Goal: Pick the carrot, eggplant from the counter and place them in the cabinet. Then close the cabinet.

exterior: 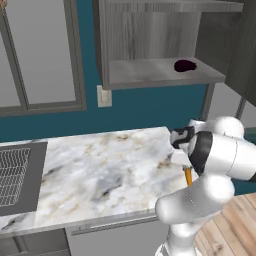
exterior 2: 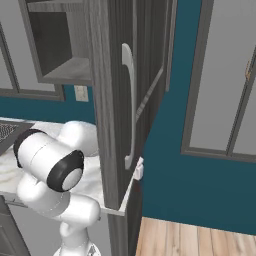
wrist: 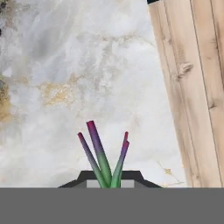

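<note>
Left base view: the eggplant (exterior: 185,65) lies on the grey shelf (exterior: 150,74) of the open cabinet (exterior: 145,30), toward the shelf's right end. Below, the robot arm (exterior: 220,155) reaches over the right end of the marble worktop (exterior: 100,170), and a short length of the orange carrot (exterior: 188,176) shows beneath the wrist, near the worktop's front right corner. Hand view: the carrot's green-and-purple stalks (wrist: 105,157) rise between the dark tips of the gripper (wrist: 109,180), which appears closed on the carrot, above the worktop close to its right edge; wooden floor (wrist: 192,87) lies beyond that edge. Right base view: the cabinet door (exterior 2: 117,100) stands open, bar handle (exterior 2: 130,105) facing the camera.
</note>
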{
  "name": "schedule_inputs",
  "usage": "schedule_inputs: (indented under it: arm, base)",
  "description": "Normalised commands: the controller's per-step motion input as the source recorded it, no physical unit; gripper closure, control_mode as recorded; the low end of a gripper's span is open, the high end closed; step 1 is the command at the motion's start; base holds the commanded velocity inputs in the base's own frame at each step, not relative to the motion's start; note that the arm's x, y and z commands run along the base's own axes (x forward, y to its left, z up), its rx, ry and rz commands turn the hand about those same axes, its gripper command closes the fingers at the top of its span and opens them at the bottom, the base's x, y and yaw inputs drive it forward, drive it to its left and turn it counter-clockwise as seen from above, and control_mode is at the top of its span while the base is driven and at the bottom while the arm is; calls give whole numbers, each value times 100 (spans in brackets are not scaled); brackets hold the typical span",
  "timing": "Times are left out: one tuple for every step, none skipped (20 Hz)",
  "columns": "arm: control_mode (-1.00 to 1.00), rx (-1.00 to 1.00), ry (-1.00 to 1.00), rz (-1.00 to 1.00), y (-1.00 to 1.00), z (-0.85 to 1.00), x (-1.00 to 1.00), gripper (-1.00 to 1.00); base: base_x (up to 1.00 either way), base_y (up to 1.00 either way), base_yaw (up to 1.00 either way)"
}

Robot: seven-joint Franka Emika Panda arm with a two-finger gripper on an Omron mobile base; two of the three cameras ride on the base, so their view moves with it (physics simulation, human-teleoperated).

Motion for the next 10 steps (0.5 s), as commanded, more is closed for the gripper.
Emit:
schedule_inputs:
  arm:
    - [-100,-3,-33,-9,66,64,-100,100]
    - [-100,-8,-29,-6,68,89,-92,100]
    - [-100,-12,-27,-5,69,100,-77,100]
    - [-100,-16,-26,-1,67,100,-53,100]
    - [-100,-21,-18,0,60,100,-35,100]
    - [-100,-21,-11,0,54,100,-13,100]
    - [-100,-23,-9,0,53,100,-1,100]
    - [-100,-23,-3,0,49,100,0,100]
    - [-100,-23,0,1,49,100,0,100]
    - [-100,-25,0,3,52,100,0,100]
  base:
    - [0,0,0]
    - [0,0,0]
    - [0,0,0]
    - [0,0,0]
    - [0,0,0]
    - [0,0,0]
    - [0,0,0]
    - [0,0,0]
    - [0,0,0]
    - [0,0,0]
